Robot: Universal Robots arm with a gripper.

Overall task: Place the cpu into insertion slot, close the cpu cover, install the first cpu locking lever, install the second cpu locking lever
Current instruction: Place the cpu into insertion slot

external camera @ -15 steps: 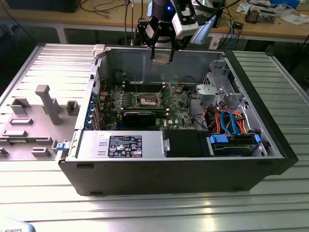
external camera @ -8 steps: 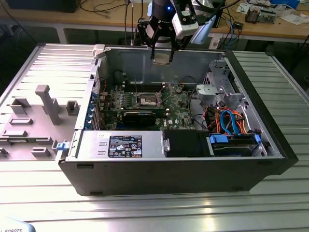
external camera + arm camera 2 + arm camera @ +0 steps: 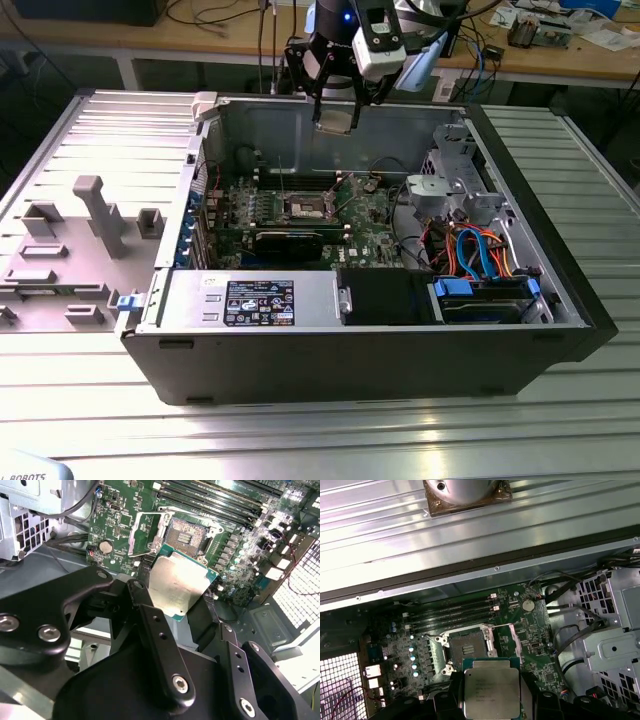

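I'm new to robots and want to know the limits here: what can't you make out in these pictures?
Chip: one edge hidden behind the gripper, second wrist view.
Green board: the part under the chip hidden by chip and gripper, first wrist view.
Socket: its pins too small, exterior view.

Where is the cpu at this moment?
The cpu is clamped in the pincer, above the open case in the exterior view; in both wrist views it hangs over the board near the empty insertion slot.

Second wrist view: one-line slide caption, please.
Black gripper holding the small square silvery-topped cpu, with the empty dark-centred, silver-rimmed insertion slot on the green board beyond.
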